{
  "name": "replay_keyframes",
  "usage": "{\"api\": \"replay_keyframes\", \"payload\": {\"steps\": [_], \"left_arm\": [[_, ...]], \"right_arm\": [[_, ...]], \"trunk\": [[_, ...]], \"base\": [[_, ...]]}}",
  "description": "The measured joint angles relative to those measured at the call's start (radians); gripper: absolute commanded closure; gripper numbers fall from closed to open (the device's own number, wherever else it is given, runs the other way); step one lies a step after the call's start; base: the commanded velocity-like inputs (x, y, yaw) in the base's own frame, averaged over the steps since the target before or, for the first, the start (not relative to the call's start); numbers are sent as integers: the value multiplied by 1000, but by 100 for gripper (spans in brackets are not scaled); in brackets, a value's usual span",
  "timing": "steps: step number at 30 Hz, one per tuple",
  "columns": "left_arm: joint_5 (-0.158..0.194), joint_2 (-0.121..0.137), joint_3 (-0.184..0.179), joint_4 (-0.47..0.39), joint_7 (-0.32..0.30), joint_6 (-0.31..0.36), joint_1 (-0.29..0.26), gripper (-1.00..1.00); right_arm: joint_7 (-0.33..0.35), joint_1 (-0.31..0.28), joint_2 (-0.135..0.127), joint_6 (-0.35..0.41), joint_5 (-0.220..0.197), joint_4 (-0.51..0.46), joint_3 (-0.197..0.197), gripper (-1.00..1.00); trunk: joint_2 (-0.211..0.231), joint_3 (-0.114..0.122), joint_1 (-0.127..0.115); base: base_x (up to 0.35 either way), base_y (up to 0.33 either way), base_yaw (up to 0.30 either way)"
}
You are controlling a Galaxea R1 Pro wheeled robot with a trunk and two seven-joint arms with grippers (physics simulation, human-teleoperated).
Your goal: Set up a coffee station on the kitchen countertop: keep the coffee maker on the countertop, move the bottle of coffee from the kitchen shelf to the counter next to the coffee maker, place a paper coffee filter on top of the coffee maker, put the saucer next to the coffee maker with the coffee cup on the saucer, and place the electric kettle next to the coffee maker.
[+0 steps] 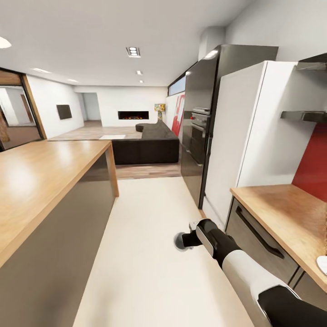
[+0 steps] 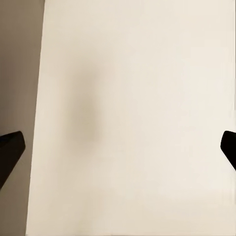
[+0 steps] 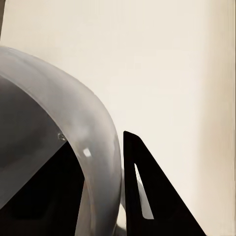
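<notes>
Item: kitchen aisle, robot in transit. Countertop (image 1: 282,205): light wood over grey drawer fronts, at the right of the head view, its visible stretch bare except for a small white round thing (image 1: 323,264) cut by the picture's edge (saucer or cup, cannot tell which). Shelf (image 1: 303,116): thin dark slab on the wall above the countertop, against a red backsplash (image 1: 313,163); nothing stands on the part in view. Progress: judged early or undetermined; no station is assembled on this end of the countertop, and all five placements are best counted as left to do or unverified. Left gripper (image 2: 118,147): released, fingertips wide apart over pale floor (image 2: 137,73), nothing between them. Right gripper (image 1: 185,240): hangs low over the aisle beside the drawers; the right wrist view gives two dark fingers (image 3: 147,196), one on either side of the rim of a large grey rounded form (image 3: 59,147) (unidentified), though whether they are grasping it cannot be told. Surroundings: wood-topped island (image 1: 41,181) at the left, white fridge (image 1: 254,136) and black oven tower (image 1: 200,122) beyond the countertop, dark sofa (image 1: 150,145) and a fireplace (image 1: 133,115) in the far room. Obstructions: the aisle between island and countertop is narrow; the drawer handle (image 1: 259,232) sits near the right arm's path, likely the nearest thing to clip.
</notes>
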Motion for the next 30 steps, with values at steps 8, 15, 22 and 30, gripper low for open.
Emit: {"api": "replay_keyframes", "payload": {"steps": [8, 15, 22, 30], "left_arm": [[0, 0, 1, 1, 0, 0, 0, -100], [0, 0, 1, 2, 0, 0, 0, -100], [0, 0, 1, 2, 0, 0, 0, -100], [0, 0, 0, 2, 0, 0, -1, -100]], "right_arm": [[0, 0, 1, 0, 0, 1, 1, 100], [0, 0, 2, 0, 0, 1, 1, 100], [0, 0, 2, 0, 0, 1, 0, 100], [0, 0, 1, 0, 0, 1, 0, 100]], "trunk": [[0, 0, 0], [0, 0, 0], [0, 0, 0], [0, 0, 0]], "base": [[336, 61, -260], [327, 169, -149], [324, 179, -31], [195, 99, -222]]}}
